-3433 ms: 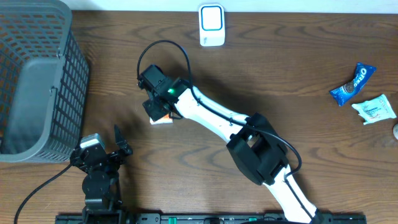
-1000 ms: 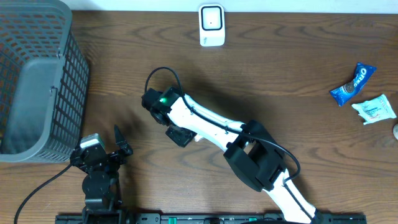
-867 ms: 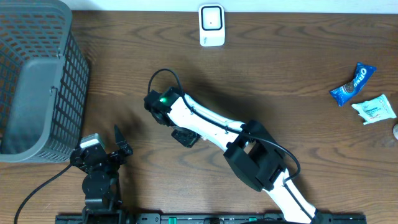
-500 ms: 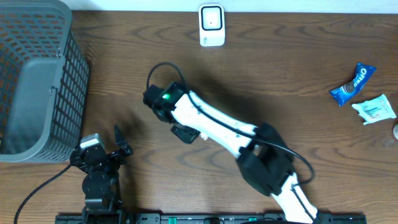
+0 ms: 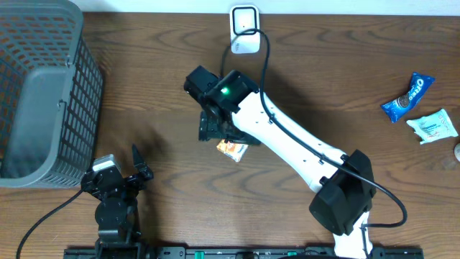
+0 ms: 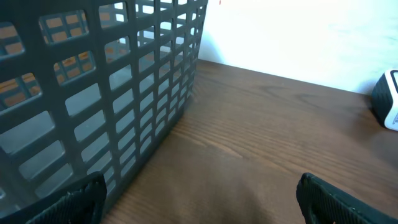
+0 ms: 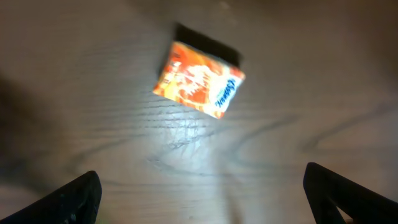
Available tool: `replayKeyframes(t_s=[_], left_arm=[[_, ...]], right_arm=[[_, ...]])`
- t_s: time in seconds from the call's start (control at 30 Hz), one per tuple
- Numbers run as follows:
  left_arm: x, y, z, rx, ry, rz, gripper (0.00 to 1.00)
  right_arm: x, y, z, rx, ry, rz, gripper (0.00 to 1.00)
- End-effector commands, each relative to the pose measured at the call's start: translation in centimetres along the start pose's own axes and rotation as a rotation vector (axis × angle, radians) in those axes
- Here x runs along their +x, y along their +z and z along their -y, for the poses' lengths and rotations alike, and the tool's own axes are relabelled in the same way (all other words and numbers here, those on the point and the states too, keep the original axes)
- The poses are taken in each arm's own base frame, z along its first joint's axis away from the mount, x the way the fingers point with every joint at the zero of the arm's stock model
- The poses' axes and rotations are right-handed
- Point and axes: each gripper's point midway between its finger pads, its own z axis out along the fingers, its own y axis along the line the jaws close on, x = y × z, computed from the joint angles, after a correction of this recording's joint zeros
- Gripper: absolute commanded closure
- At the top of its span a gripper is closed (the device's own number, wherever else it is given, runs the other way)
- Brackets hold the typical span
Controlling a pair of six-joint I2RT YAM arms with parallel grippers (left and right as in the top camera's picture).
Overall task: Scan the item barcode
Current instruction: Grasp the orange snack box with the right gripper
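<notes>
From above, the small orange pack [image 5: 232,149] lies flat on the table [image 5: 345,79], just beside the right claw [image 5: 213,128] and well apart from the scanner [image 5: 244,29].

The left wrist view shows the left claw [image 6: 205,208] wide open and empty, near the basket [image 6: 93,93].

The right wrist view shows the right claw wide open, holding nothing, with the pack lying in front of it. The pack looks light and maybe slippery, so I would pinch its two long sides.

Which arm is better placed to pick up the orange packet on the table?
Right. The right gripper hangs open over the orange packet; the left gripper sits far off beside the basket.
</notes>
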Motion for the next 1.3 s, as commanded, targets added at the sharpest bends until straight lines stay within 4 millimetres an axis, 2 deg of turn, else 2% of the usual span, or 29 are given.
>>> replayKeyframes(t_s=[0.0, 0.1, 0.27, 0.5, 0.67, 0.87, 1.13, 1.27], left_arm=[[1.5, 0.2, -0.2, -0.010, 0.018, -0.035, 0.02], [1.5, 0.2, -0.2, -0.010, 0.018, -0.035, 0.02], [1.5, 0.2, -0.2, -0.010, 0.018, -0.035, 0.02], [1.5, 0.2, -0.2, -0.010, 0.018, -0.035, 0.02], [1.5, 0.2, -0.2, -0.010, 0.018, -0.035, 0.02], [1.5, 0.2, -0.2, -0.010, 0.018, -0.035, 0.02], [1.5, 0.2, -0.2, -0.010, 0.018, -0.035, 0.02], [1.5, 0.2, -0.2, -0.010, 0.018, -0.035, 0.02]], right_arm=[[0.8, 1.9, 0.6, 0.032, 0.265, -0.055, 0.01], [0.4, 3.4, 0.7, 0.026, 0.341, -0.050, 0.01], [-0.7, 6.2, -0.3, -0.047, 0.363, -0.036, 0.01], [-3.1, 9.2, 1.7, -0.051, 0.377, -0.003, 0.01], [-3.5, 10.4, 1.1, -0.129, 0.319, -0.043, 0.01], [-3.2, 10.5, -0.1, -0.176, 0.287, -0.064, 0.01], [-3.0, 11.7, 0.1, -0.152, 0.261, -0.076, 0.01], [-2.0, 12.7, 0.1, -0.140, 0.260, -0.131, 0.01]])
